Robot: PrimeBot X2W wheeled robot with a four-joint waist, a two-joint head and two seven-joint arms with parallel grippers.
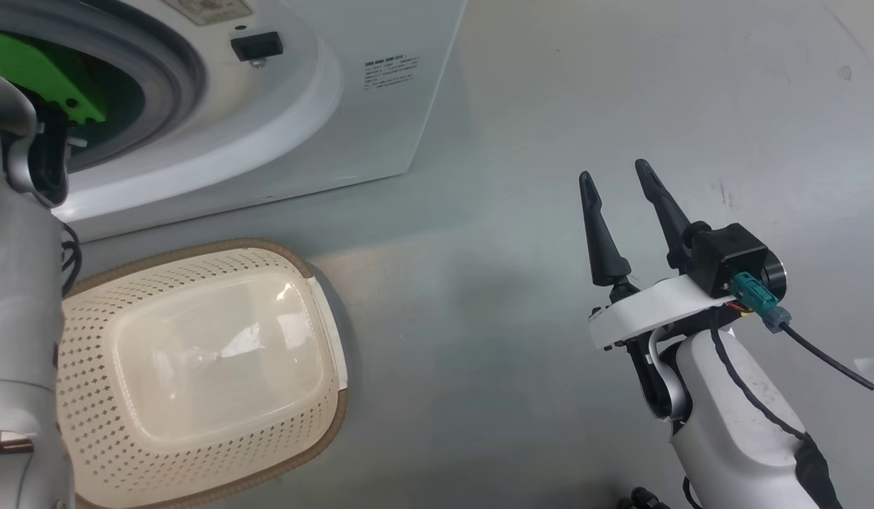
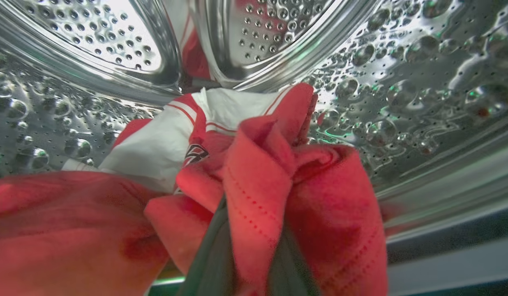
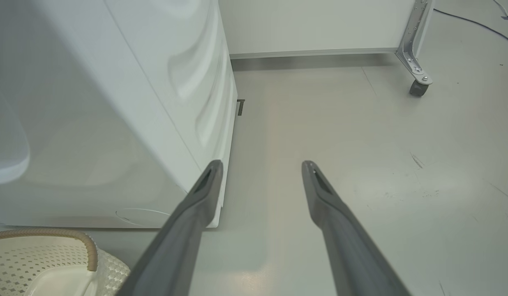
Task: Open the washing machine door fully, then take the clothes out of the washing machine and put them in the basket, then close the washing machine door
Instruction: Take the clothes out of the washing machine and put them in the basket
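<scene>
Left hand [image 2: 254,224] clamps red clothes [image 2: 332,197], perhaps two; right hand [image 1: 614,171] apart; one basket [image 1: 83,367].

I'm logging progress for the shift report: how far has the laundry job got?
Done: the washing machine has its port standing open. In hand: the left hand, inside the drum, is pinched on red clothes. Left: the basket holds nothing, so the clothes must go there, then the port shut. The right hand hangs open over the floor.
</scene>
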